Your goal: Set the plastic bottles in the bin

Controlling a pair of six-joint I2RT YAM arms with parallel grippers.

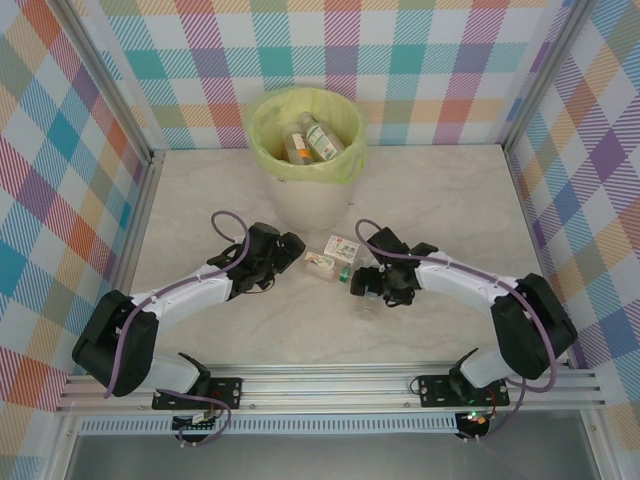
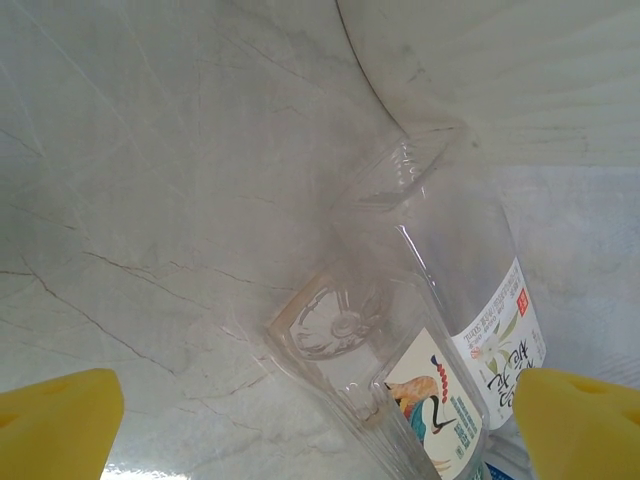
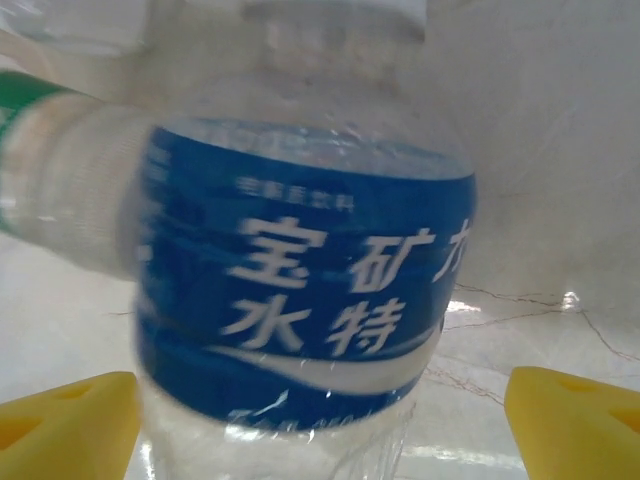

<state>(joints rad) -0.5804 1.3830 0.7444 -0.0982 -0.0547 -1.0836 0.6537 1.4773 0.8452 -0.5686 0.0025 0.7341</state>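
A clear bottle with a blue label (image 3: 305, 290) lies between the yellow fingers (image 3: 65, 425) of my right gripper (image 3: 320, 425), which is open around it; the left finger is close to it and the right one is well apart. In the top view this gripper (image 1: 358, 283) is low over the table. My left gripper (image 1: 292, 248) is open, and in its wrist view two clear bottles lie ahead: one with a crane label (image 2: 440, 400), one with a white label (image 2: 500, 335). The bin (image 1: 305, 185) holds two bottles (image 1: 322, 137).
The bin's white wall (image 2: 500, 80) rises just beyond the two lying bottles. A bottle with a green band (image 3: 40, 150) lies to the left of the blue-labelled one. The two lying bottles (image 1: 330, 257) sit between both grippers, right in front of the bin.
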